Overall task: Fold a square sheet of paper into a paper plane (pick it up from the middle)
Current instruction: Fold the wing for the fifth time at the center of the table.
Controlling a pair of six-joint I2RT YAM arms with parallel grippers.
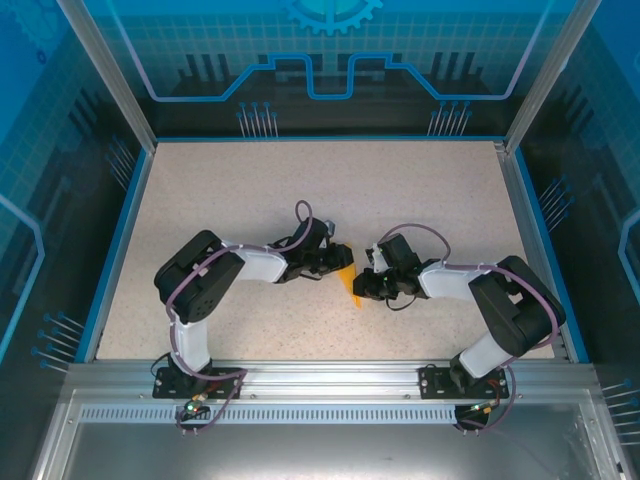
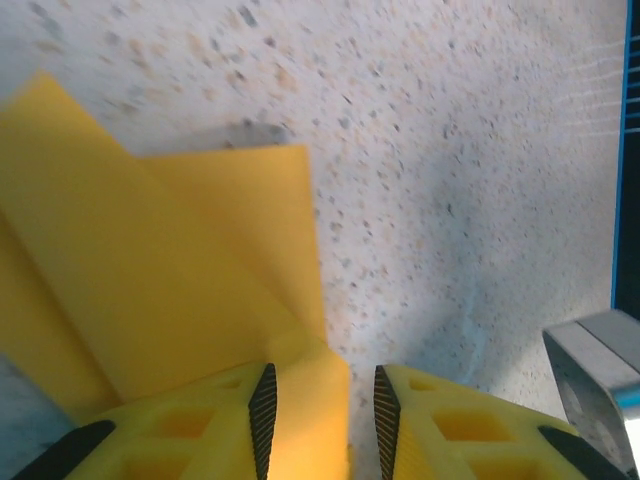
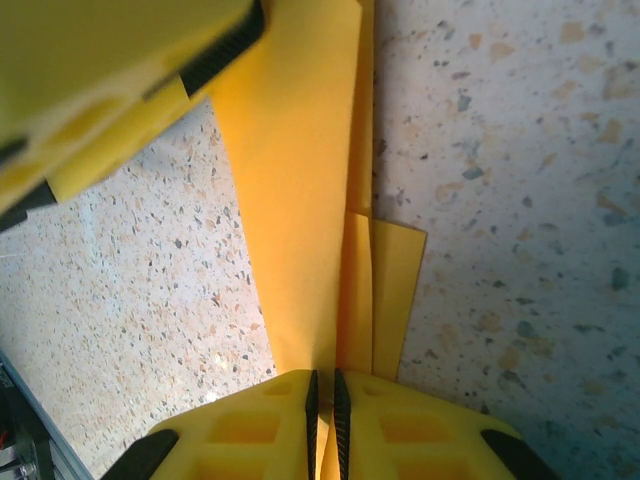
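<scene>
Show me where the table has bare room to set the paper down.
The far half of the table is bare up to the back rim. Narrower bare strips lie outside the left arm and the right arm. The centre is crowded: the left gripper and right gripper meet at the paper.

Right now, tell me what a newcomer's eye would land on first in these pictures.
The bright orange-yellow paper, already folded into layers, stands out at the middle of the pale speckled table. Close up, the right gripper pinches its layered edge with the jaws nearly together. The left gripper has its jaws apart around a corner of the sheet.
</scene>
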